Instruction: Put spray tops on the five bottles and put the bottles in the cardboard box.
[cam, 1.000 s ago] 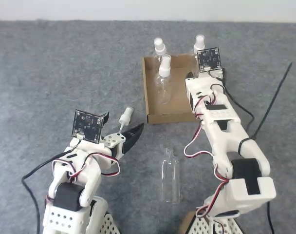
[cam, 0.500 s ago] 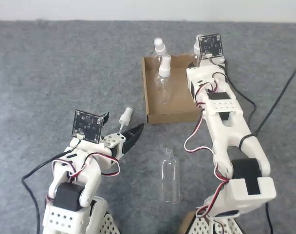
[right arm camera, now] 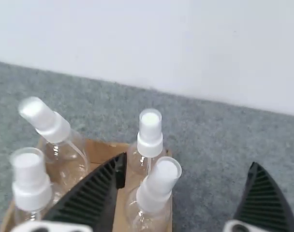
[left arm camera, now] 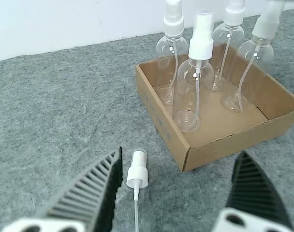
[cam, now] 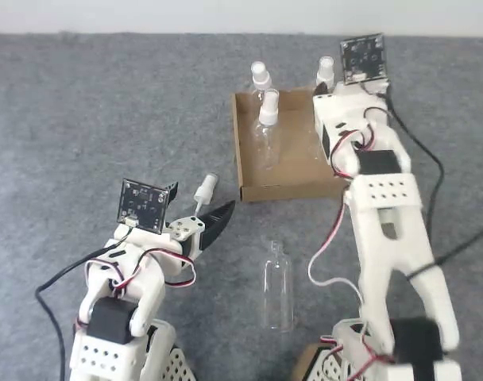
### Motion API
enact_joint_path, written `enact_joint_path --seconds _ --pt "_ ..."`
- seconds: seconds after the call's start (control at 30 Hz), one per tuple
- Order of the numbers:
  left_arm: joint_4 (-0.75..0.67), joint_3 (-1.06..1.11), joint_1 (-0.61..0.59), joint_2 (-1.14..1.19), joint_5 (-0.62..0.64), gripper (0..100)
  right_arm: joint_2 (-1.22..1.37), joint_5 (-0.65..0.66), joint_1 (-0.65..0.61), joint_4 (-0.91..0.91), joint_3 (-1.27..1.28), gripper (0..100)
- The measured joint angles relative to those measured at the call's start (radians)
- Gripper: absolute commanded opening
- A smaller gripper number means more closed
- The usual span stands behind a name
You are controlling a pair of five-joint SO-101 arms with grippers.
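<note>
Grey felt tabletop (cam: 106,103) carried a brown open cardboard box (cam: 243,163) toward its far edge. Four clear plastic bottles (left arm camera: 195,82), each capped with a white sprayer, stood upright inside the box. The fifth clear plastic bottle (cam: 278,284), uncapped, lay on its side near the tabletop's near edge, neck toward the box, well apart from it. A loose white spray top (left arm camera: 137,175) lay on the tabletop off the box's near left corner. Left gripper (left arm camera: 181,154) was low over that spot, black jaws spread wide, holding nothing; the spray top lay between them. Right gripper (right arm camera: 188,163) was above the box's far right corner, jaws likewise apart, empty.
</note>
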Motion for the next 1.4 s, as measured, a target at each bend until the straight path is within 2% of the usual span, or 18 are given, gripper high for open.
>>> enact_joint_path --seconds 0.17,0.33,0.43,0.57,0.67,0.87,1.03,1.23,1.4 --pt "0.000 0.000 0.000 0.000 0.000 32 -0.123 0.000 -0.089 0.321 -0.060 32.2" --pt "0.000 0.000 -0.008 0.000 0.000 23 -0.184 0.000 -0.269 0.640 -0.051 32.2" --pt "-0.008 0.000 -0.081 0.000 0.000 22 -0.199 0.000 -0.388 0.732 0.021 32.2" --pt "-0.032 -0.002 -0.255 0.000 0.064 24 -0.201 0.003 -0.516 0.787 0.132 32.2" --pt "-0.034 -0.015 -0.311 0.000 0.084 25 -0.201 0.003 -0.595 0.798 0.209 32.2" --pt "-0.037 -0.018 -0.324 0.002 0.086 25 -0.203 -0.086 -0.672 0.891 0.262 32.5" --pt "-0.037 -0.018 -0.324 0.002 0.086 25 -0.203 -0.276 -0.646 0.994 0.269 32.5" --pt "-0.037 -0.018 -0.324 0.002 0.086 25 -0.203 -0.382 -0.661 0.987 0.279 32.5" --pt "-0.037 -0.018 -0.324 0.002 0.086 25 -0.203 -0.457 -0.735 0.875 0.376 32.2"
